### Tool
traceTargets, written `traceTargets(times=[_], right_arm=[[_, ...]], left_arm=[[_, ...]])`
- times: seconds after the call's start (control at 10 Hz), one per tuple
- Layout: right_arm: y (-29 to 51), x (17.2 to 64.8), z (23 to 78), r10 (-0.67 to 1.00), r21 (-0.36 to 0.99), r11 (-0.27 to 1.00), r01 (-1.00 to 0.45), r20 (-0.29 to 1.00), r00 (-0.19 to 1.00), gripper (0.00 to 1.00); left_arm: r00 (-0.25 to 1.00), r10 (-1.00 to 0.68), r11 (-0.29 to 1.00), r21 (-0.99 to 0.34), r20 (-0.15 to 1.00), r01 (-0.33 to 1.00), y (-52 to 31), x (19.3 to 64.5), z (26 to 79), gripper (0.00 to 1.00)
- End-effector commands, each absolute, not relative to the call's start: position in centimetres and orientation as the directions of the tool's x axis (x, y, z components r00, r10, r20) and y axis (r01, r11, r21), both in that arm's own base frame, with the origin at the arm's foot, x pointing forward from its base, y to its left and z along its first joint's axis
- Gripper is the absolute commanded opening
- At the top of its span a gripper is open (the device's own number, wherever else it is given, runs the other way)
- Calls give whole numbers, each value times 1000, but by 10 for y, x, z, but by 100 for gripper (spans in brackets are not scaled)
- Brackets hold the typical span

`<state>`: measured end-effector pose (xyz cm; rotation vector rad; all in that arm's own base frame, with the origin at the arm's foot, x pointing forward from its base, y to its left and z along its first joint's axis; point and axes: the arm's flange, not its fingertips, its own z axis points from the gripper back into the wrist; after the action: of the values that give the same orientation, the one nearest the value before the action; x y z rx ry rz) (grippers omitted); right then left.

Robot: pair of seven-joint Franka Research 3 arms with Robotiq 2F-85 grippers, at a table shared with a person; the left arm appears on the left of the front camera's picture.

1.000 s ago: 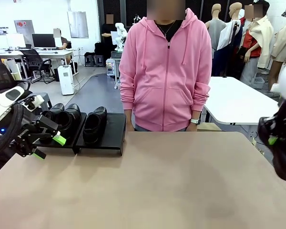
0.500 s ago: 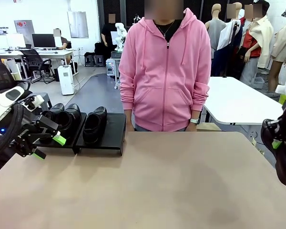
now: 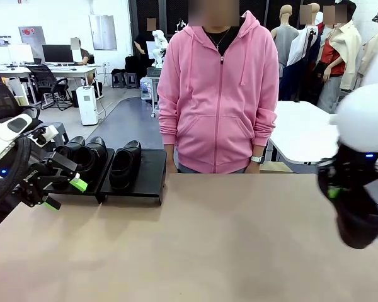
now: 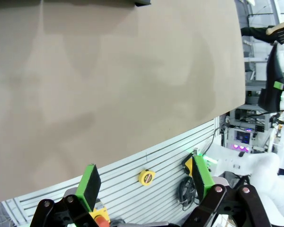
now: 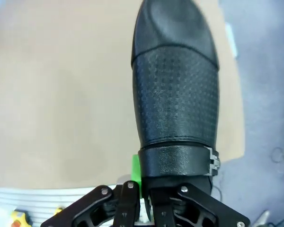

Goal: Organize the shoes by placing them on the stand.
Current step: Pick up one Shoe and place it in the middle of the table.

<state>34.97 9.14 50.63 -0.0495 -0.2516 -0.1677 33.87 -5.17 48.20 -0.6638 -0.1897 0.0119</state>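
Your right gripper [image 5: 149, 201] is clamped on the back rim of a shoe [image 5: 175, 90], so the shoe hangs from the jaws with its toe pointing away from the wrist. In the front view that shoe [image 3: 358, 217] dangles toe-down off the right edge of the table [image 3: 227, 245], clear of the tabletop. Holding it by the heel opening leaves the sole free, which should let you set it down flat when you reach the platform. A thin rim grip can let the shoe swing, so move it steadily.

Your left gripper [image 3: 62, 192] has its jaws spread wide with nothing between them. It hovers at the left edge of the table, just in front of the stand [image 3: 148, 173], low and out of the way. From its own camera the green pads [image 4: 91, 182] frame the table's edge and a slatted panel with a yellow tape measure, so it is idle rather than reaching.

The stand sits at the far left of the table, beside the person in the pink hoodie [image 3: 217, 94]. Three shoes [image 3: 125, 163] rest on it already, heels toward you, packed to the left. The bare strip on the right end of the stand looks like the slot for the fourth, so you will have to carry the held shoe across the whole table.
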Motion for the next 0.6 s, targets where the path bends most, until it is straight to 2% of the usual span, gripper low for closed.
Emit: traceTargets(times=[0.0, 0.1, 0.3, 0.5], right_arm=[[177, 373, 493, -119, -65, 989, 137, 220, 968, 0], [215, 373, 479, -76, -64, 994, 89, 191, 979, 0], [298, 371, 445, -109, -32, 993, 116, 165, 980, 0], [354, 368, 434, -53, 49, 998, 48, 101, 994, 0]], left_arm=[[980, 75, 776, -628, 184, 58, -52, 340, 480, 100], [980, 75, 776, -628, 184, 58, -52, 340, 480, 100], [980, 75, 776, -628, 184, 58, -52, 340, 480, 100], [980, 75, 776, -628, 184, 58, -52, 340, 480, 100]])
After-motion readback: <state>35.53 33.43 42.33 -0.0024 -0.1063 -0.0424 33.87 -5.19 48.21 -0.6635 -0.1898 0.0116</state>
